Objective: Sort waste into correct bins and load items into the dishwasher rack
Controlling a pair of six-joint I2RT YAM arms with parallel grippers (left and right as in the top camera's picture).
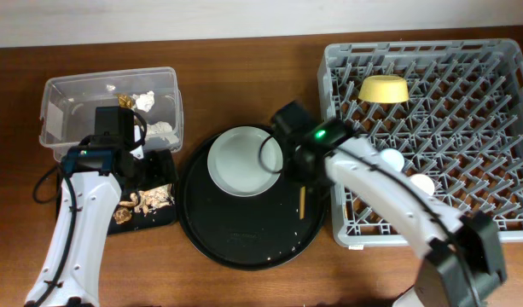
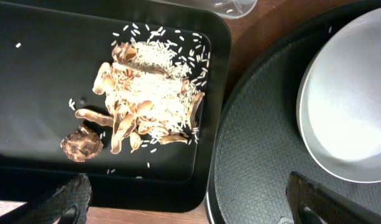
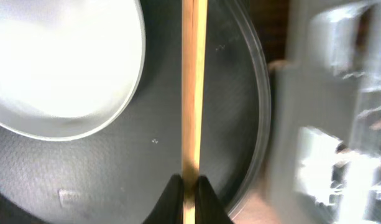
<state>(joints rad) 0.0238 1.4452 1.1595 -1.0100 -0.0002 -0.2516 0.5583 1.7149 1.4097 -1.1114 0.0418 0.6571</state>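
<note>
My right gripper (image 3: 189, 186) is shut on the wooden chopsticks (image 3: 193, 87) and holds them over the round black tray, beside the grey-green plate (image 1: 244, 159); they also show in the overhead view (image 1: 302, 201). My left gripper (image 2: 190, 202) is open and empty over the near edge of the flat black tray (image 2: 41, 62), which holds the tan food scraps (image 2: 146, 99). The clear tub (image 1: 65, 94) holds white tissue bits (image 1: 161, 131). The grey rack (image 1: 449, 77) holds the yellow bowl (image 1: 383, 88). The cups and the wrapper are hidden or out of view.
The large round black tray (image 1: 244, 234) lies in the middle between the flat tray and the rack. Rice grains are scattered on the flat tray. Two white round things (image 1: 391, 158) lie in the rack by my right arm.
</note>
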